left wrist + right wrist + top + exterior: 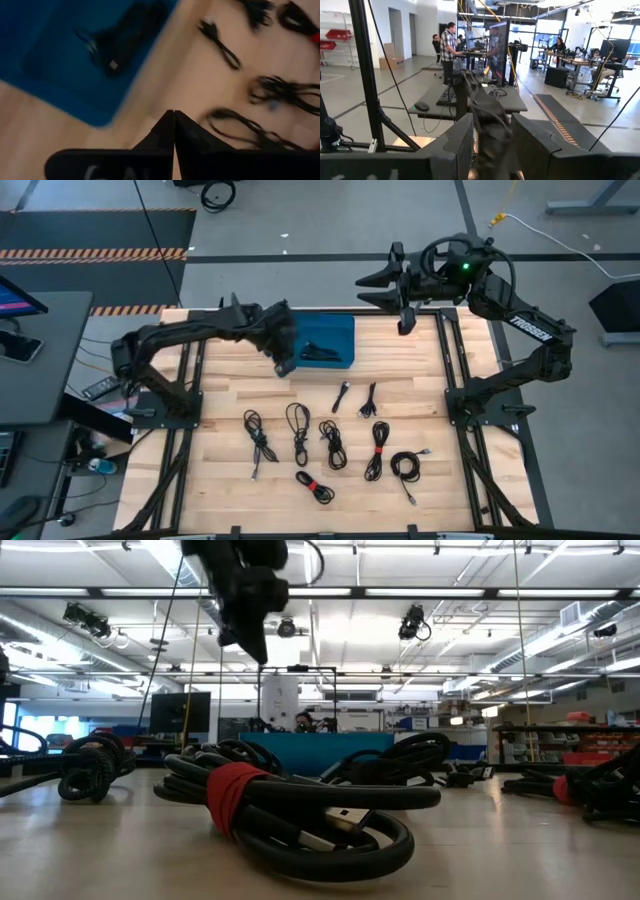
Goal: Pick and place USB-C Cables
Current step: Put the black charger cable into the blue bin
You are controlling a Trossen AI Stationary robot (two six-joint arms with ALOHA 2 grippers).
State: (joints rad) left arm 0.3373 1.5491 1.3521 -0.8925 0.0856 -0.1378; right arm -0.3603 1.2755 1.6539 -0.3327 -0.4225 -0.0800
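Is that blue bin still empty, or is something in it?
Not empty. The blue bin holds one black cable bundle; the high and left wrist views both show it lying inside.

Grey concrete floor (330, 210); hazard-striped mat (95, 253); desks with monitors (497, 45), perhaps workstations.

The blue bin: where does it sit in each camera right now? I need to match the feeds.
High view: blue bin at the table's far edge, centre, beside the left gripper.
Low view: the bin's teal side behind the cables.
Left wrist view: the blue area beyond the shut fingers.
Right wrist view: not in it.
Shared landmark: the black cable inside.
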